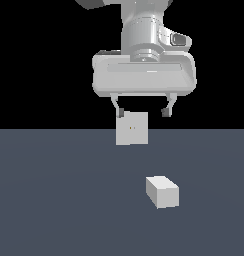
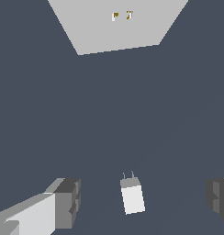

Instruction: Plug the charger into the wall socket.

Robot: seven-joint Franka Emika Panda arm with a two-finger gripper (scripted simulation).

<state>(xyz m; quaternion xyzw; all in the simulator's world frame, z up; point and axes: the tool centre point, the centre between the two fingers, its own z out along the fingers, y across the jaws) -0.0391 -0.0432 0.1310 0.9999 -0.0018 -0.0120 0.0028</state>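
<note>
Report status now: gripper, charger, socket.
Gripper open, empty, raised above the floor. Charger loose on the floor, ungrasped. Wall socket upright beyond it. Nothing between them.

I see open floor all around the charger, my gripper hanging spread above it, and only the upright wall socket standing beyond.

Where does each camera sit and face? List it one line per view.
Exterior view: off the arm, low, facing the open gripper hanging above the floor, wall socket behind, charger nearer.
Wrist view: on the wrist, looking down past both fingers at the charger and socket.
Shared: charger, socket, fingers.
</note>
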